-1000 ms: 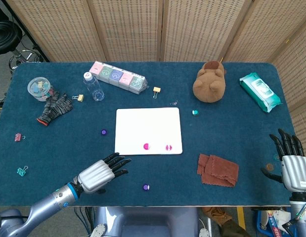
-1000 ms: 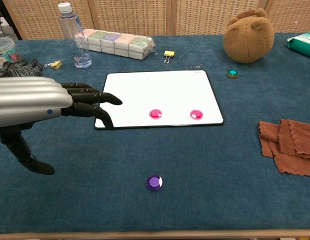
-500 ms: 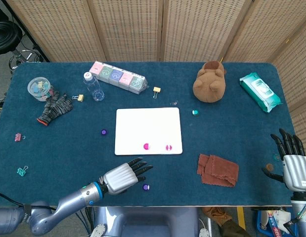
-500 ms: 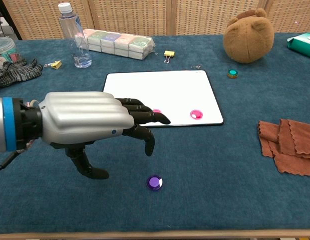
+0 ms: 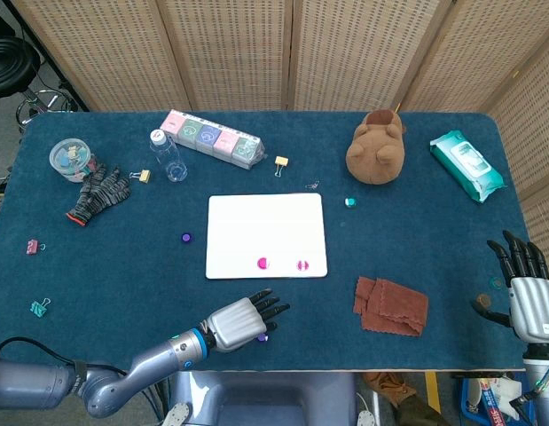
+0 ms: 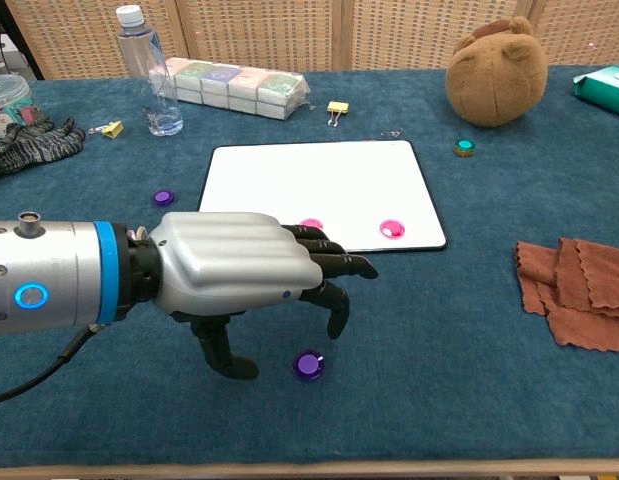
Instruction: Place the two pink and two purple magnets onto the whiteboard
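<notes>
The whiteboard (image 5: 265,234) (image 6: 319,190) lies mid-table with two pink magnets (image 5: 263,263) (image 5: 301,265) (image 6: 392,229) near its front edge; one is half hidden behind my left hand in the chest view. One purple magnet (image 5: 186,238) (image 6: 164,198) sits left of the board. The other purple magnet (image 5: 262,336) (image 6: 309,364) lies near the table's front edge. My left hand (image 5: 241,319) (image 6: 249,277) hovers just above it, open with fingers spread and nothing held. My right hand (image 5: 525,290) is open at the far right edge.
A brown cloth (image 5: 391,306) (image 6: 579,295) lies right of the board. At the back stand a bottle (image 5: 168,155), a box row (image 5: 212,137), a plush toy (image 5: 377,146) and a wipes pack (image 5: 468,164). A teal magnet (image 5: 349,202), a glove (image 5: 98,193) and binder clips lie around.
My left hand has moved right and toward the front edge, from beside the board's front-left corner to over the front purple magnet. My right hand has barely moved.
</notes>
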### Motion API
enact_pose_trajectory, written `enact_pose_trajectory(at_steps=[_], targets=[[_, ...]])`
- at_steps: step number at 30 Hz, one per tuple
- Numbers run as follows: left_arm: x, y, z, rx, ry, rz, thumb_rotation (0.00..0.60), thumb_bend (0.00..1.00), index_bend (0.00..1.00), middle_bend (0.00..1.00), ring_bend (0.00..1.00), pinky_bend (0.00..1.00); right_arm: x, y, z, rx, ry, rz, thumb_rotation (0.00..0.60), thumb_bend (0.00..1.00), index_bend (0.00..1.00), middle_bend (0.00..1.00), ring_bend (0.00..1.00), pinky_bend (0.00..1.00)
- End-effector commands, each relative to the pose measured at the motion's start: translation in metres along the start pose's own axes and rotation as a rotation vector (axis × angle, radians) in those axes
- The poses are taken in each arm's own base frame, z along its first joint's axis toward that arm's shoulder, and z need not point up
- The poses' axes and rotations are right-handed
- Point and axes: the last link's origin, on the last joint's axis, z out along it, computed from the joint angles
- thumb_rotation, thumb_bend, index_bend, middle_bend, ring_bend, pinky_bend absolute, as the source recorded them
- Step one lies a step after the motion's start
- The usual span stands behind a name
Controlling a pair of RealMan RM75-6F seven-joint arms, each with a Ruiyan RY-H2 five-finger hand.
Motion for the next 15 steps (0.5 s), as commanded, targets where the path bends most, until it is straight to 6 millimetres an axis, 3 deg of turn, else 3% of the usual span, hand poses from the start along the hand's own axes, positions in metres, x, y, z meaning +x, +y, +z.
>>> enact_pose_trajectory(at_steps=[1,15], targets=[[0.000,0.005,0.010,-0.009,-0.011,0.020,0.600,0.23,0.34,0.00,0.00,0.00,0.000,0.001,0.000,-0.004,0.001,0.004,0.600,0.00,0.11,0.00,0.00,0.00],[0.002,0.012,0.032,0.017,-0.041,0.009,0.600,0.23,0.34,0.00,0.00,0.00,0.002,0.004,0.002,-0.013,0.005,0.015,0.600,0.00,0.12,0.00,0.00,0.00]])
